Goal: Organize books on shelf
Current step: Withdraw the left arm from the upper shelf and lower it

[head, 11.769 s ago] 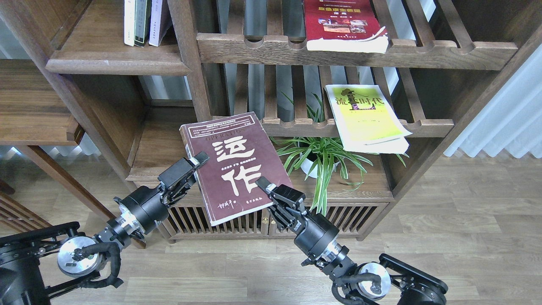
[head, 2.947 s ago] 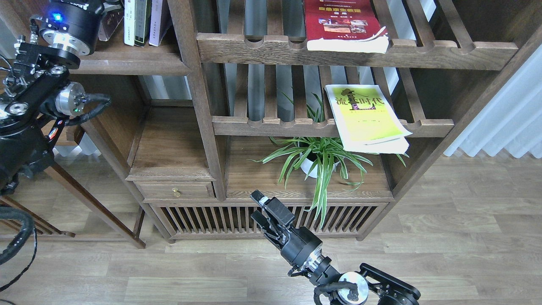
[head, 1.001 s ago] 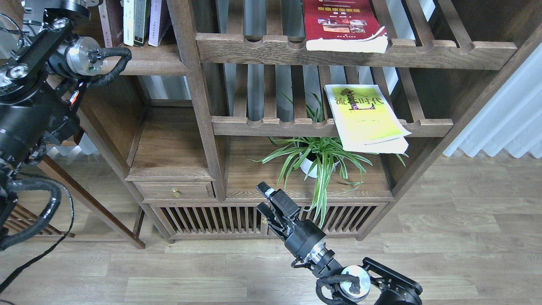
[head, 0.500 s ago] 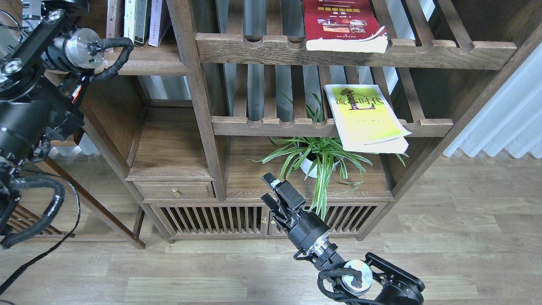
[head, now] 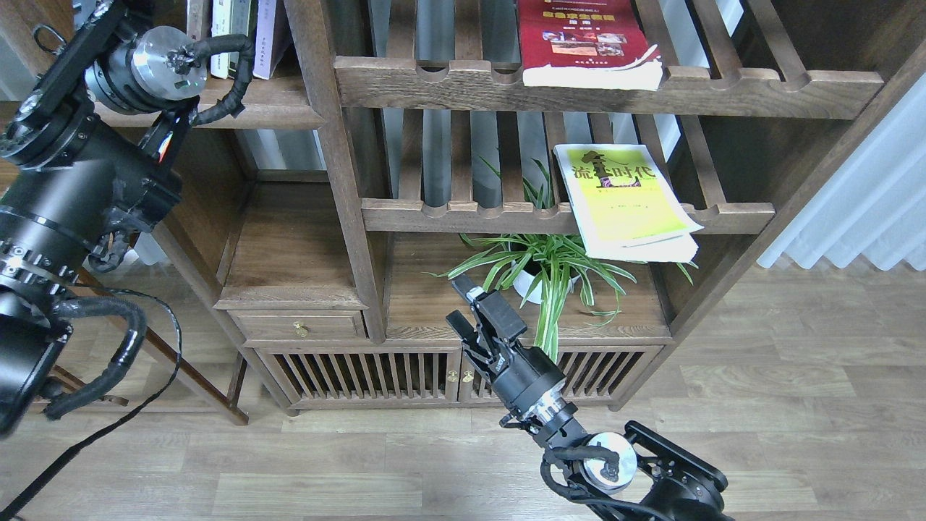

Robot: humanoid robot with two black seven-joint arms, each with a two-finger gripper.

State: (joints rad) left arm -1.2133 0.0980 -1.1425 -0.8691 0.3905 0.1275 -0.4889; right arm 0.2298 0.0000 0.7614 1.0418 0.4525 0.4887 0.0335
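**Right gripper low and empty; left arm up at the top-left shelf**

Right gripper [head: 463,302]: fingers parted by a clear gap, nothing between them. It hangs in front of the bookcase's lower section, pointing up and to the left. Just right of it and slightly above sits the spider plant [head: 546,271] in a white pot; its leaves hang close beside the gripper body. Below the gripper is the slatted cabinet front [head: 362,376].

Yellow-green book [head: 622,199]: up and to the right of the right gripper, lying flat on the middle slatted rack [head: 448,213], its lower edge hanging over the front rail.

Red book [head: 587,42]: well above the right gripper, flat on the upper slatted rack [head: 723,90], white page block facing outward over the rail.

Left arm [head: 79,181]: raised along the left edge, wrist joint at the solid shelf [head: 268,108] at top left. Its gripper runs out of frame past the top edge, so its state is not visible.

Upright books [head: 242,36] stand on that solid shelf, just right of the left wrist. Their upper parts are cut off by the frame, and the maroon cover cannot be made out among them.
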